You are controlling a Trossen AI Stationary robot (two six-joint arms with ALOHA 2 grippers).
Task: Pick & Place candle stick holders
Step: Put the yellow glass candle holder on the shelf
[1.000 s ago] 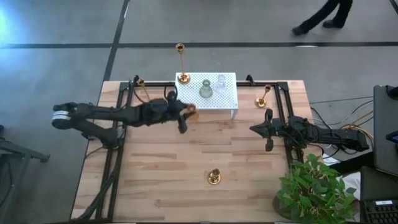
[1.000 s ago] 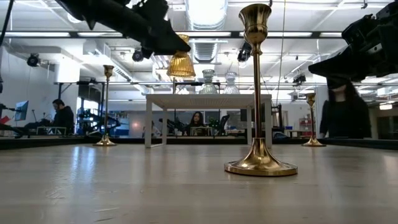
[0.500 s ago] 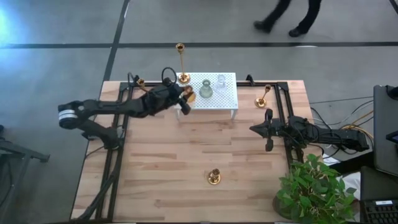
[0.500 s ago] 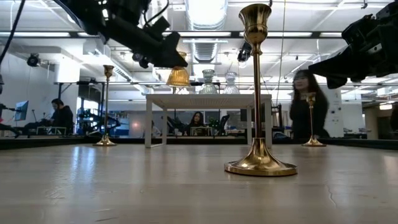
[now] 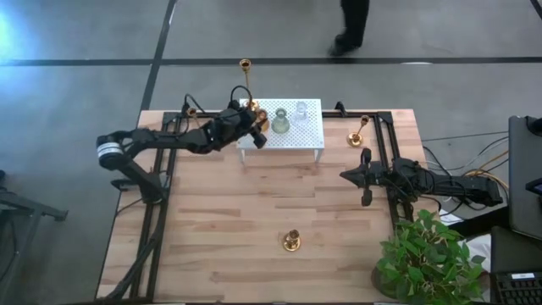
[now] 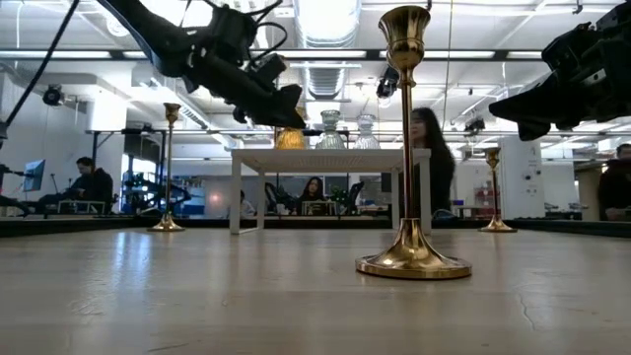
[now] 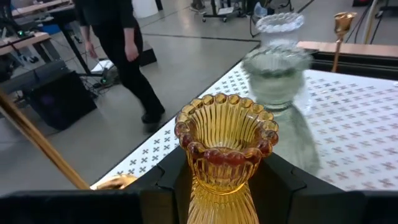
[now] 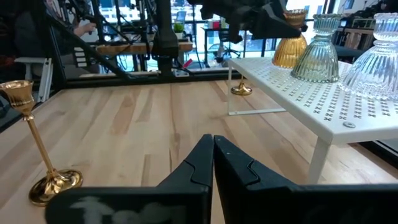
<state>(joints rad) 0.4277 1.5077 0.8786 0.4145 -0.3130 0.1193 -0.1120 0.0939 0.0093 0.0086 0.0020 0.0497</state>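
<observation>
My left gripper (image 5: pixel 256 127) is shut on an amber ribbed glass holder (image 7: pixel 224 149) over the left end of the white perforated rack (image 5: pixel 296 135). A grey-green glass holder (image 5: pixel 280 122) and a clear one (image 5: pixel 301 110) stand on the rack. A tall brass stick (image 5: pixel 246 85) stands at the rack's far left corner. Other brass sticks stand at the far left (image 5: pixel 191 112), the far right (image 5: pixel 357 132) and the near middle (image 5: pixel 290 241) of the table. My right gripper (image 5: pixel 364 180) is shut and empty, hovering at the right. My left gripper pinches the amber holder's narrow ribbed stem (image 7: pixel 205 196), below its flared scalloped cup, between the two fingers (image 7: pixel 168 183). The fingers come slanting down from the table's left. The holder stands upright, its foot (image 6: pixel 289 145) at the rack's top; whether it touches cannot be told.
The rack stands on thin legs (image 6: pixel 235 192) at the table's far middle. A potted plant (image 5: pixel 428 258) sits at the near right corner. Black frame rails (image 5: pixel 165 169) run along the table's sides. A person (image 5: pixel 351 25) walks beyond the far edge.
My left gripper has carried the amber holder from in front of the rack toward the table's far edge, over the rack's left end, and down toward the rack's top. The holder has stayed upright. A person has walked across behind the table.
</observation>
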